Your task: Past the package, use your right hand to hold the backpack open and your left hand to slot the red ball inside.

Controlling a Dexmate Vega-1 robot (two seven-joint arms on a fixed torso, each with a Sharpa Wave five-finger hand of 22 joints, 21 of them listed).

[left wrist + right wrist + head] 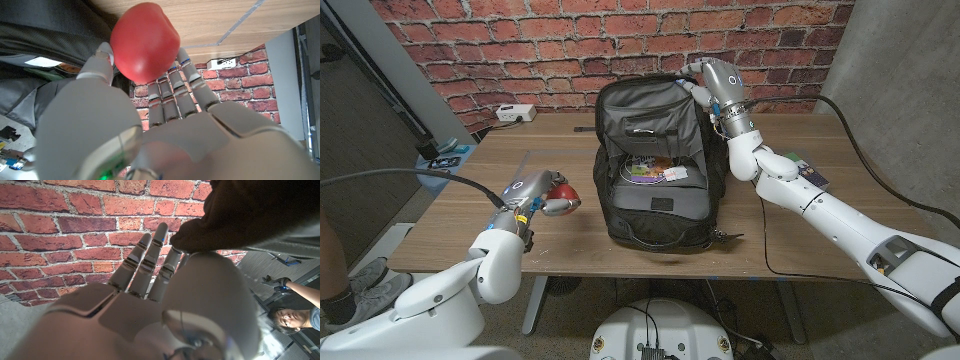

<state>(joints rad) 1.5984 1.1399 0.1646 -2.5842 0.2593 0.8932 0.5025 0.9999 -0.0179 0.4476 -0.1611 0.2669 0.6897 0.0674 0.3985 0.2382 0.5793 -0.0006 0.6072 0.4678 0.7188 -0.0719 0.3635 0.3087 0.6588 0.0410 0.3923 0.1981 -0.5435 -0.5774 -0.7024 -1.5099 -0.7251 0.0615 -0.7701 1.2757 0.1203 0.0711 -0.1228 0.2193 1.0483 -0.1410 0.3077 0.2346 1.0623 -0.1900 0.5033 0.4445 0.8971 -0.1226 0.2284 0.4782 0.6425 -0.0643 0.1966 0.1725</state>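
Left hand [533, 194] grips red ball [563, 192]; right hand [712, 82] pinches backpack [658, 165] rim; no legible writing.

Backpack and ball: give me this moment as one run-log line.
left hand: holds red ball above the table beside backpack | right hand: grips backpack's top rim | backpack: open, upright | ball: not yet inside

Hidden, cropped and unclear parts of the scene

In the head view, the left robot hand [532, 194] covers part of the red ball [563, 193], and the fingers of the right robot hand [703, 80] sit behind the rim of the backpack [658, 165], so their hold there is perhaps a pinch. The items inside the bag are too small to identify. In the right wrist view the backpack fabric [260, 210] is cut off by the frame edge and dark.
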